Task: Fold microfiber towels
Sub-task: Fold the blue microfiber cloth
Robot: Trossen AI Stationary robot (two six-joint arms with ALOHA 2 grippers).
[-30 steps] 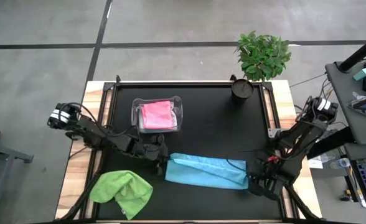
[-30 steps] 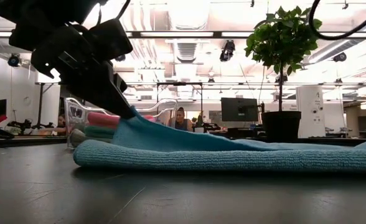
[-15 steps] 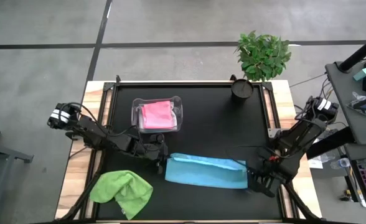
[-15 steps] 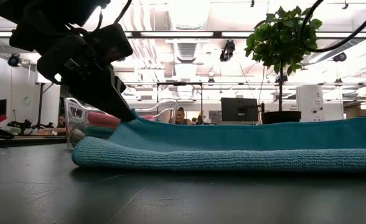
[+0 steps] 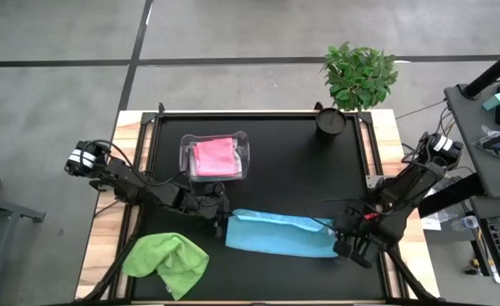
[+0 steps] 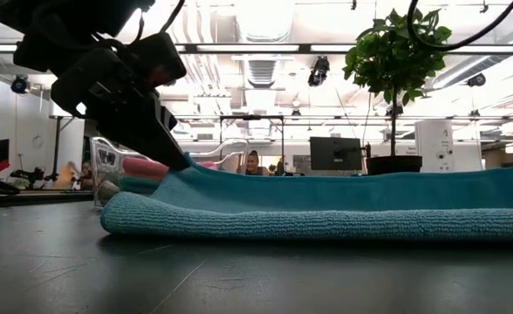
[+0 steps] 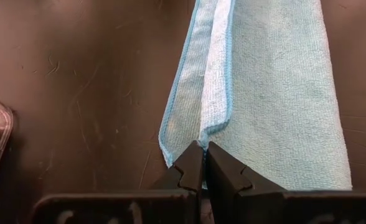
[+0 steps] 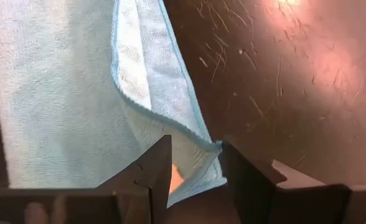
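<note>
We held the light blue towel (image 5: 280, 235), folded lengthwise at bench (image 5: 301, 170) front-centre. L end effector (image 7: 203, 163) was clamped on its corner; R end effector (image 8: 195, 163) stood part-open astride the opposite corner. Risk: R corner could slip free w/ jaws parted, collapsing the fold. No legible labels or writing seen

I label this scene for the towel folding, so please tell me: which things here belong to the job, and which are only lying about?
Belonging to the job:
- blue towel, pinched by the left tool, right tool at its other end
- green towel
- pink towel

Lying about:
- clear tub holding the pink towel
- potted plant
</note>
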